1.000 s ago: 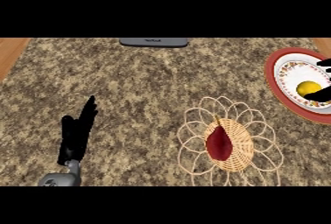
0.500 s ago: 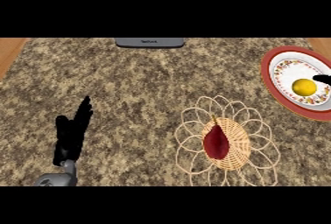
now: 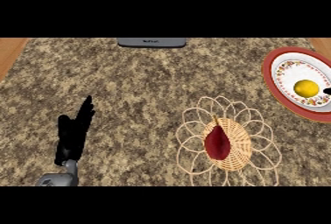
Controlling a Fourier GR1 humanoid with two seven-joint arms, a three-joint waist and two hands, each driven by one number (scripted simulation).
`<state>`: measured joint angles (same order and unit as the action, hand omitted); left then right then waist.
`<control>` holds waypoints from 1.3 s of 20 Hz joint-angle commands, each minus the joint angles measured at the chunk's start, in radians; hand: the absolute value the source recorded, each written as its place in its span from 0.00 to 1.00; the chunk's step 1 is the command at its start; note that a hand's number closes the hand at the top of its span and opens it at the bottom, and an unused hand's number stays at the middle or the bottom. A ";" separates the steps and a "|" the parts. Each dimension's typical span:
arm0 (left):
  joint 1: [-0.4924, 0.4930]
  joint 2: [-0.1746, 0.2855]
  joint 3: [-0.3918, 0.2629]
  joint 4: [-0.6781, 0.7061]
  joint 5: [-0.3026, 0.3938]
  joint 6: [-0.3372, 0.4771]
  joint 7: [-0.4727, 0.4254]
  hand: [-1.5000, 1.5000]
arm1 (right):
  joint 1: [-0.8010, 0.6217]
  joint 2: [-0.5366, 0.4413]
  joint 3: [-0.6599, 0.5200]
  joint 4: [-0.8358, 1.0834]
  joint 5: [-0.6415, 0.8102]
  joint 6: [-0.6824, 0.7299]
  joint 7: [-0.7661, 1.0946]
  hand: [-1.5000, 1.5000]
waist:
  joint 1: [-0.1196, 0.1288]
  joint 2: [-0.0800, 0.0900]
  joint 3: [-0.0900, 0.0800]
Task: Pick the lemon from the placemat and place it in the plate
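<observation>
The yellow lemon lies on the white, red-rimmed plate at the right edge of the head view. Nothing holds it. Only a black fingertip of my right hand shows at the right border, just beside the lemon and apart from it. The woven wicker placemat sits low and right of centre, with a dark red object lying on its middle. My left hand rests open at the lower left, fingers pointing up, far from the placemat.
A grey flat object lies at the counter's far edge, top centre. Wooden strips border the speckled counter at the upper left and upper right corners.
My right hand has drawn back to the right off the lemon, leaving it on the plate; now only a fingertip shows. The left hand stays as it was.
</observation>
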<state>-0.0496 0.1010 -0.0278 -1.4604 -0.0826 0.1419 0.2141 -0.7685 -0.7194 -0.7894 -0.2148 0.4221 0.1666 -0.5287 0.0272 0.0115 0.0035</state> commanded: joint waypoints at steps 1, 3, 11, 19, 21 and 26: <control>0.084 0.012 -0.018 -0.084 -0.012 -0.007 0.002 0.50 | 0.061 -0.017 -0.003 0.002 -0.027 0.060 -0.080 0.00 | 0.006 -0.001 0.000; 0.037 -0.010 -0.024 -0.072 -0.019 0.009 0.026 0.50 | -0.008 0.014 0.026 -0.007 -0.009 0.003 -0.047 0.00 | 0.011 0.001 0.000; 0.005 -0.001 0.001 -0.001 -0.011 -0.013 0.014 0.50 | 0.035 0.037 0.053 0.013 -0.013 -0.080 -0.053 0.00 | 0.004 0.002 0.000; 0.036 -0.008 -0.005 -0.008 -0.010 -0.026 -0.034 0.50 | 0.062 0.029 0.061 0.034 -0.019 -0.129 -0.055 0.00 | 0.011 0.003 0.000; -0.094 -0.010 0.018 0.038 -0.023 0.006 0.046 0.50 | 0.066 0.053 0.072 0.031 -0.019 -0.152 -0.054 0.00 | 0.000 0.003 0.000; -0.033 -0.007 0.024 0.061 -0.001 -0.025 -0.018 0.50 | 0.090 -0.022 0.074 0.042 -0.013 -0.142 -0.047 0.00 | 0.010 0.008 0.001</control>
<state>-0.0656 0.0972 -0.0142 -1.4492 -0.0887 0.1216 0.2146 -0.6960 -0.7069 -0.7207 -0.1811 0.4069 0.0125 -0.5792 0.0379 0.0168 0.0044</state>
